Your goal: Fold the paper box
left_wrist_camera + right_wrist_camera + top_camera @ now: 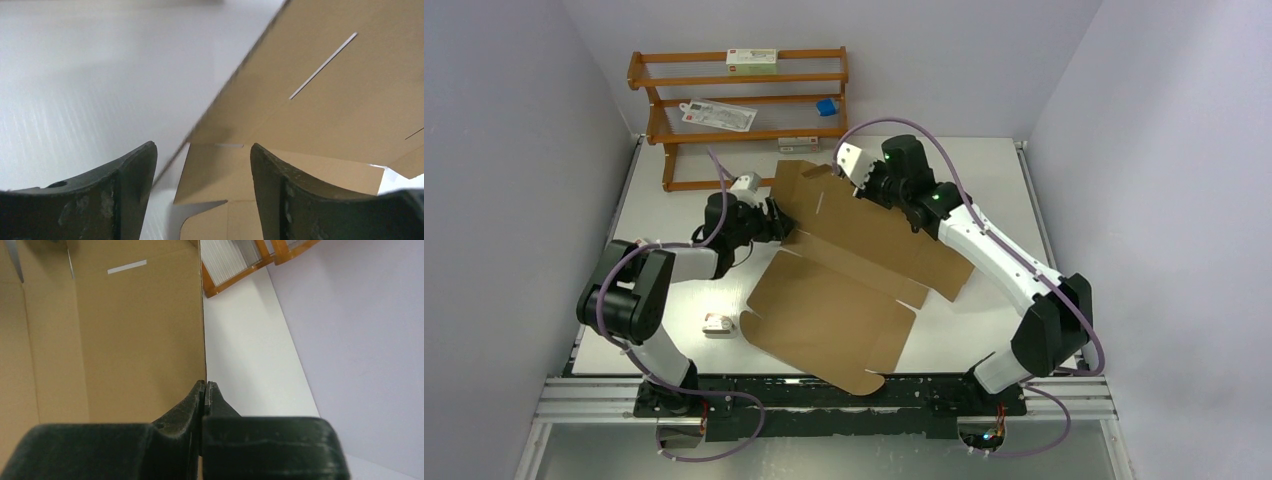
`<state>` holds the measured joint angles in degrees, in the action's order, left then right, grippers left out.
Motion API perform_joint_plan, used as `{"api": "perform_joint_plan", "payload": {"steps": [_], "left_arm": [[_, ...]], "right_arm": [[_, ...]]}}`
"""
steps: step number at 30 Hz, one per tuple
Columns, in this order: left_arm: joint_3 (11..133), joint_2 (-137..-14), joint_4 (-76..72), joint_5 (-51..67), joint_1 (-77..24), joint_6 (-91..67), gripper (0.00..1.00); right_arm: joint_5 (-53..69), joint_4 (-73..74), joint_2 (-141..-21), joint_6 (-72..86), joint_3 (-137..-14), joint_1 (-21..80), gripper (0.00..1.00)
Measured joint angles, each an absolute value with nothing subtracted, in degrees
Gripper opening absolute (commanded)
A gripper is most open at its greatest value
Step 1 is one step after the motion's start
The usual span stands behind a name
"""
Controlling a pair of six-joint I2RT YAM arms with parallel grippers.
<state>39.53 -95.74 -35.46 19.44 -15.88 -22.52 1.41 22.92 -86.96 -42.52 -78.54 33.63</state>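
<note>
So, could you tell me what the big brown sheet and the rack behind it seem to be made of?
The sheet looks like matte brown cardboard: thin edge, cut slits, fold creases. The rack is probably wood, orange-brown and slightly glossy.

Paper box (854, 260): matt brown corrugated cardboard. Table (994, 180): smooth white, faint sheen. Rack (684, 57): orange-brown wood.

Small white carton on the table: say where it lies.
Top view, near left: the small white carton lies just left of the paper box, beside the left arm.
</note>
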Motion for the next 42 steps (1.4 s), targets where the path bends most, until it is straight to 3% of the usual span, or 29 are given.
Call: {"api": "perform_joint_plan", "payload": {"steps": [13, 24, 33, 42], "left_arm": [[32.1, -100.9, -47.5, 24.5, -14.2, -34.7, 0.68], [26.8, -106.6, -64.8, 30.3, -14.1, -42.3, 0.42], [24.3, -103.6, -67.8, 30.0, -14.2, -40.5, 0.4], [23.7, -96.6, -62.3, 23.9, -19.5, -27.2, 0.42]], "right_arm": [[1.2, 20.4, -84.4, -42.7, -74.8, 33.8, 0.0], [0.3, 19.6, -84.2, -42.7, -73.8, 34.1, 0.0], [-1.1, 19.0, -84.2, -42.8, -73.8, 34.3, 0.0], [-3.8, 18.5, -84.3, -43.8, -73.8, 35.1, 0.0]]}}
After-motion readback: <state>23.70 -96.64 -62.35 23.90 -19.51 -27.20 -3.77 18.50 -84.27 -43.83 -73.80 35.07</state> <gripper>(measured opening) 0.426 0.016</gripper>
